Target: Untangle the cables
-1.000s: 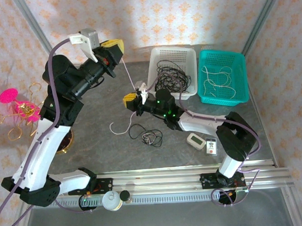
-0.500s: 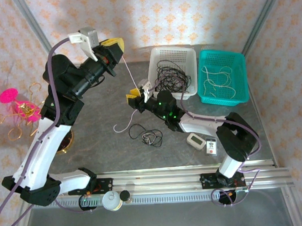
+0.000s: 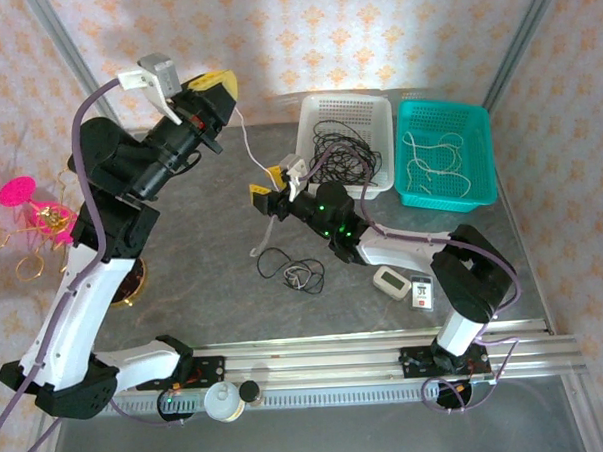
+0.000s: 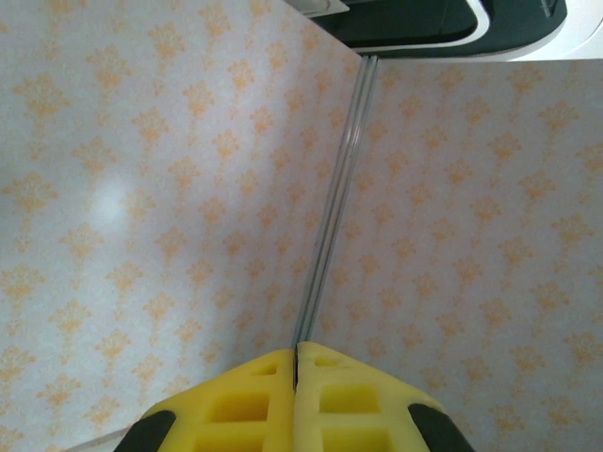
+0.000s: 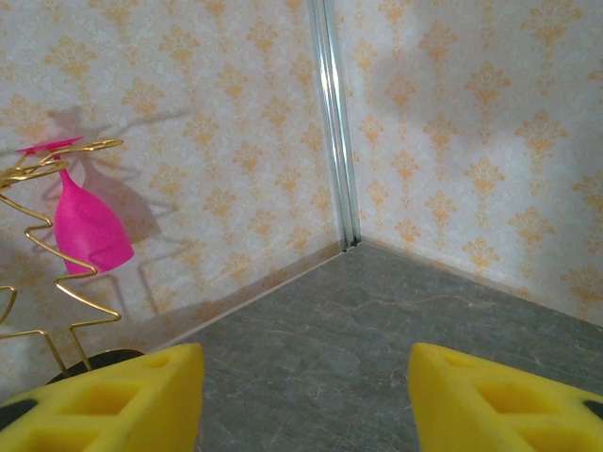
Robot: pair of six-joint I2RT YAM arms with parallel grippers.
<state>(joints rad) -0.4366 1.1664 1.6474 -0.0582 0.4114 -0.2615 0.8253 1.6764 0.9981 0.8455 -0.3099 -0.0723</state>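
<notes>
the left claw [image 3: 223, 89], pressed together high at the far left, pinches a white cable [image 3: 252, 146], i think already free of the black cable [image 3: 302, 276] lying on the worktop [image 3: 204, 290]. the right claw [image 3: 268, 185] stands spread beside the hanging cord, holding nothing.

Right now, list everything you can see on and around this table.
white basket: one, white, far centre
black cables: tangled heap, black, inside white basket
teal basket: one, teal, far right
white cables: several, white, inside teal basket
hanging cable: one, white, from left jaws down to table
black loops: count unclear, black, table centre
small device: one, white, near right
ornament stand: one, pink and gold, left edge
left jaws: shut on hanging cable, raised
right jaws: open, beside hanging cable
</notes>
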